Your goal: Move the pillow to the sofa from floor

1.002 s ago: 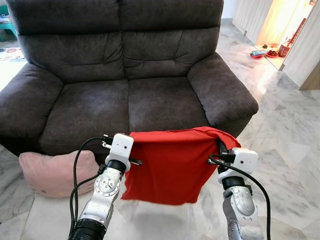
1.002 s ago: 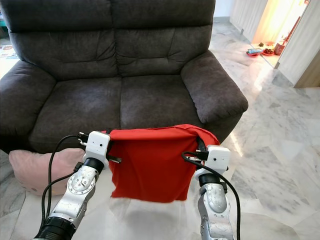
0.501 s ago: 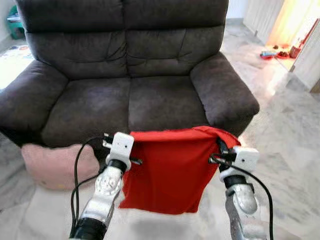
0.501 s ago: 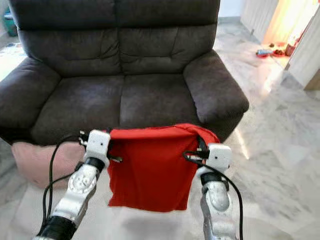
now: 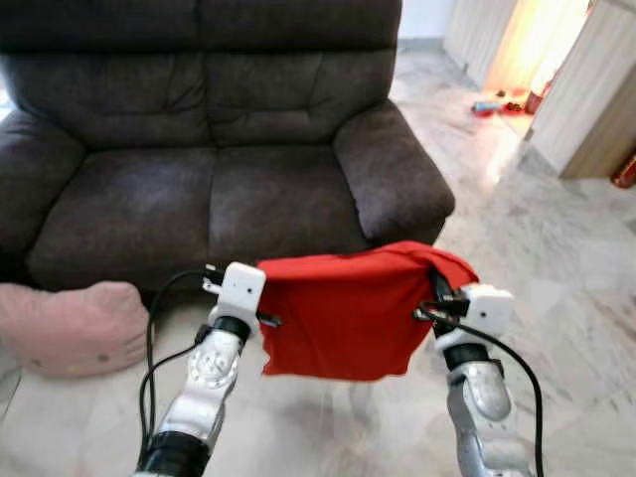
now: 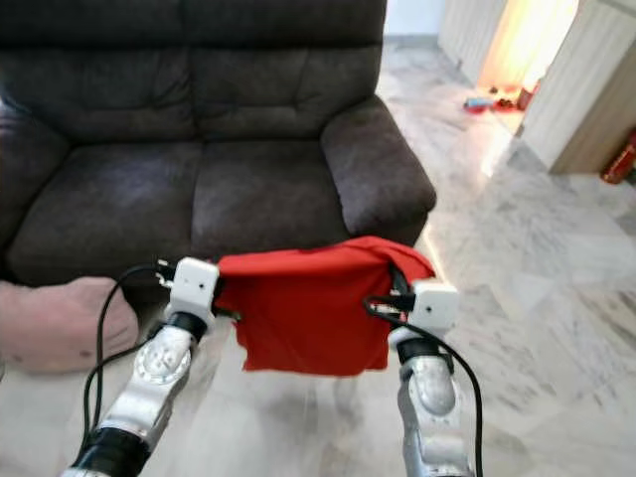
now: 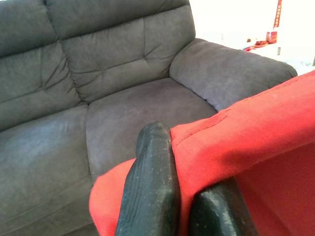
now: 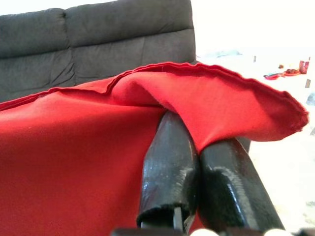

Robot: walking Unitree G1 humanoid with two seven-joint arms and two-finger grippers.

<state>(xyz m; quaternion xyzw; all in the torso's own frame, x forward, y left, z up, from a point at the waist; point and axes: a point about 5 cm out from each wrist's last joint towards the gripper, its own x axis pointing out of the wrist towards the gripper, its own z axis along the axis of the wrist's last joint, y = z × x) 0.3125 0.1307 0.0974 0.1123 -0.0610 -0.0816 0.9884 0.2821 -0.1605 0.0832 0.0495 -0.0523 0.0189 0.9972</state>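
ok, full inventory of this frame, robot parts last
sofa: 1, dark grey, two seats, ahead of the robot, nothing on its cushions
pillow: 1, pale pink, on the floor by the sofa's front corner, on the robot's left
red cloth: 1, red, hanging spread between the two tools, in front of the sofa
floor: marble tiles, pale grey
small items: a few, red among them, on the floor far right by the bright doorway, too small to name
left tool: black fingers shut on the cloth's top edge
right tool: black fingers shut on the cloth's other top corner
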